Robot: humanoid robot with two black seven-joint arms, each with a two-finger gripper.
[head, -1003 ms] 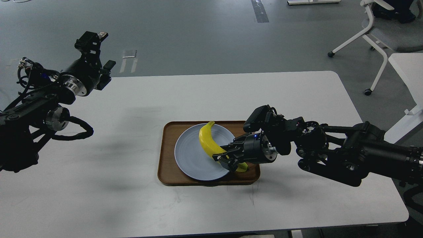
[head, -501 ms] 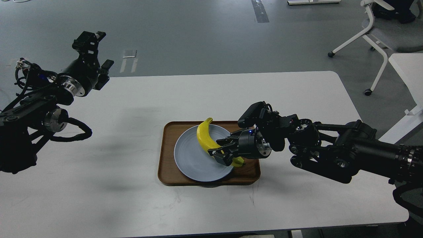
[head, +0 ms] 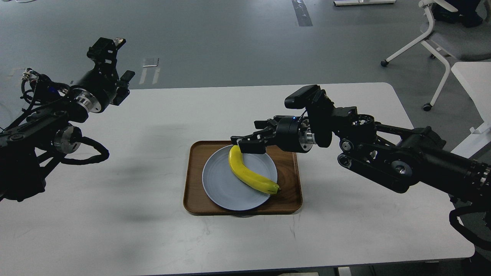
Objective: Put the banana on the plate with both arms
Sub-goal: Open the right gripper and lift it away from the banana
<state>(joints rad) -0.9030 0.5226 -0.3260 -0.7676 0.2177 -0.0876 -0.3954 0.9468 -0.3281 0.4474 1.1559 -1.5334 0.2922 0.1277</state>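
The yellow banana [head: 249, 174] lies on the pale blue-grey plate [head: 218, 182], its dark end reaching the plate's right rim. My right gripper [head: 251, 136] is open and empty. It is moving well above the banana, clear of the fruit. My left gripper [head: 113, 61] is open and empty, raised over the table's far left corner, far from the plate.
The plate rests in a brown wooden tray [head: 289, 193] at the middle of the white table [head: 153, 230]. A white-framed chair [head: 441, 38] and another white table [head: 473, 76] stand off to the right, beyond the table edge.
My right gripper has let go of the banana and risen up and back. The banana now lies flat on the plate. The left arm has barely moved.
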